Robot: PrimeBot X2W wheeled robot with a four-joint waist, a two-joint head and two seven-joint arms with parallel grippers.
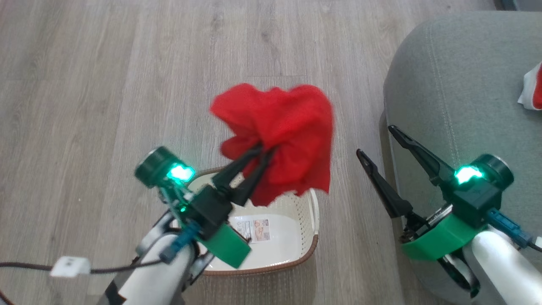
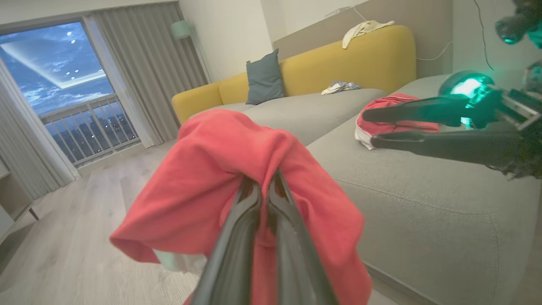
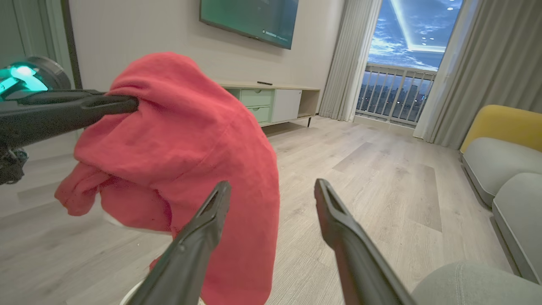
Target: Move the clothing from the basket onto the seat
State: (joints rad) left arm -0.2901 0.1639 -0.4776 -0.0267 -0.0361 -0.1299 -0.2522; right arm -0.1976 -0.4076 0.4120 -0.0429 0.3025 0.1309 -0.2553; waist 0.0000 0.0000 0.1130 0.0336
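Pale wood floor [image 1: 84,84] below us: our left gripper [image 1: 263,151] pinches a bunched fold of the red garment [image 1: 292,118] above the basket [image 1: 315,237]. It looks limp and light. Our right gripper [image 1: 374,140] gapes empty by the seat [image 1: 457,84].

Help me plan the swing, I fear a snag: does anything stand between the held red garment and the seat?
Only the open right gripper, hanging by the near edge of the seat, between it and the red garment held by the left gripper. Nothing else visible.
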